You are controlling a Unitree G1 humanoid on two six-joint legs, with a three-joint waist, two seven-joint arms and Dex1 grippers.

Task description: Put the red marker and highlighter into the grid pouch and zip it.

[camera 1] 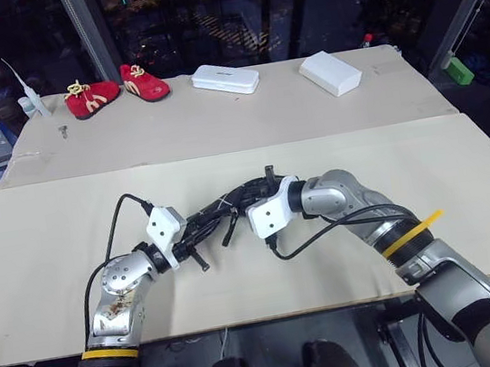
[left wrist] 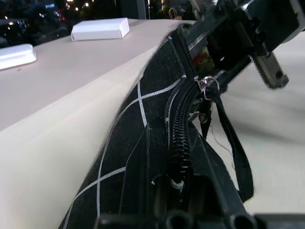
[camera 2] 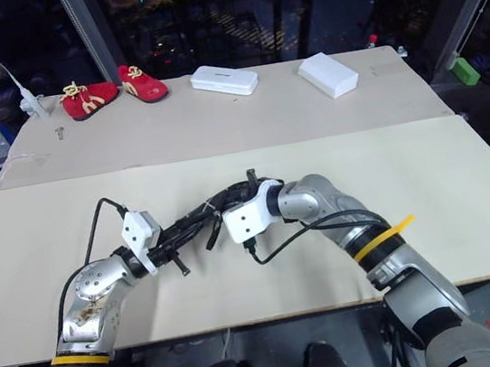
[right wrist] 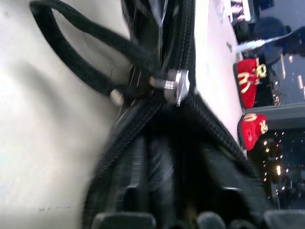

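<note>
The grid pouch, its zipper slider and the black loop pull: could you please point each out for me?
grid pouch (left wrist: 128,143), left wrist view, on its gridded fabric side.
zipper slider (left wrist: 208,86), left wrist view, on its metal body.
black loop pull (left wrist: 233,148), left wrist view, on the hanging strap.

Even, soft overhead light keeps the table (camera 1: 330,135) bright, while everything beyond it falls dark, dotted with small lamp glints. Shadows under the arms are faint. Close to the right gripper (camera 1: 234,205) the grid pouch (left wrist: 143,124) smears with motion blur; near the left gripper (camera 1: 199,234) it reads sharper.
</note>
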